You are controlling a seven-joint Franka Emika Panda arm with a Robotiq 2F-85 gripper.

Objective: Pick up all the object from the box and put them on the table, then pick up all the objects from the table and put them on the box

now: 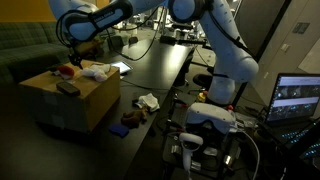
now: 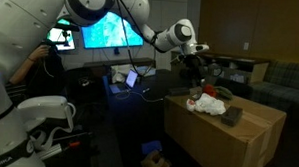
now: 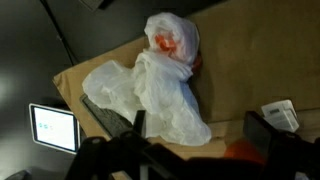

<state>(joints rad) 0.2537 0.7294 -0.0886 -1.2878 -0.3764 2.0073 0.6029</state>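
A cardboard box (image 1: pixel 75 100) (image 2: pixel 228 141) carries a crumpled white plastic bag (image 3: pixel 150 90) (image 1: pixel 95 71) (image 2: pixel 207 105), a red-orange thing (image 1: pixel 66 70) (image 2: pixel 211 92) and a dark block (image 1: pixel 67 88) (image 2: pixel 233 114). In the wrist view the bag holds something orange (image 3: pixel 166 40) at its top, and another red-orange object (image 3: pixel 240 152) lies near the lower edge. My gripper (image 3: pixel 200 140) (image 1: pixel 76 45) (image 2: pixel 195 65) hovers above the box top, open and empty, its fingers straddling the spot beside the bag.
A white cloth (image 1: pixel 147 100), a brown item (image 1: pixel 131 120) and a blue item (image 1: pixel 118 130) lie beside the box. A lit tablet (image 3: pixel 52 128) (image 1: pixel 120 67) sits on the black table past the box edge. A white label-like item (image 3: pixel 282 114) lies on the box.
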